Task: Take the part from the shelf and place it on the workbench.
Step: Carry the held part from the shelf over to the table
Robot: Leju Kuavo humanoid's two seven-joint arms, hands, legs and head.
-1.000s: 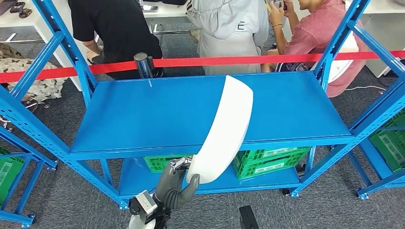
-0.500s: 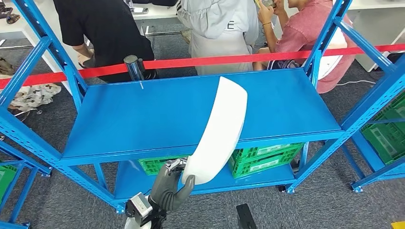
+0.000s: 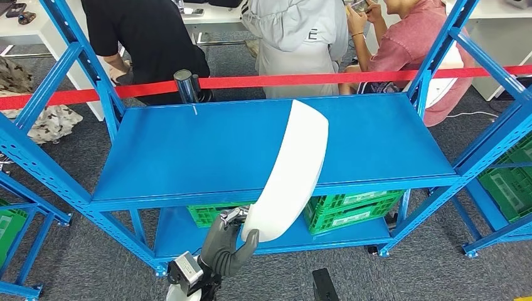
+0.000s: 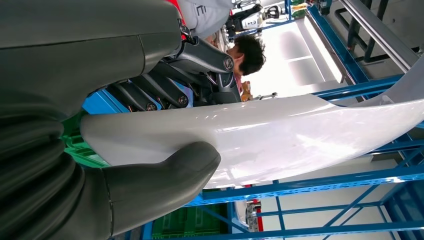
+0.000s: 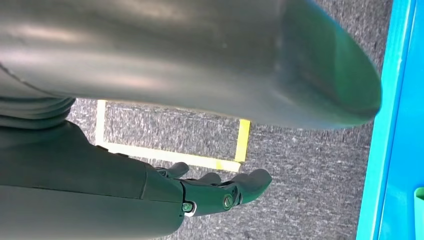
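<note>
The left hand [image 3: 229, 248] has its fingers [image 4: 165, 90] on one face of the white part [image 3: 292, 169] and its thick thumb [image 4: 160, 175] on the other, so it pinches the part's near end. In the head view the hand sits at about 6 o'clock. The long curved part leans up from it toward 1 o'clock, with its far end in the air above the blue shelf [image 3: 188, 150] and not touching it.

The right hand [image 5: 220, 192] hangs over the grey carpet [image 5: 300, 165]. Its fingers are a little curled and apart, and it holds nothing.

I think the part could slip or swing. It is long and shiny and is held only at one end, so its weight pulls hard on the pinch. Its far end could also bump a blue post [image 3: 433, 59] or the red tape [image 3: 263, 81] if the robot turns fast.

Under the shelf, at 5 o'clock, sit green crates [image 3: 351, 210]. I cannot tell what is in them. More green crates [image 3: 511, 182] sit at 3 o'clock. People [image 3: 301, 37] sit behind the tape at 12 o'clock.
</note>
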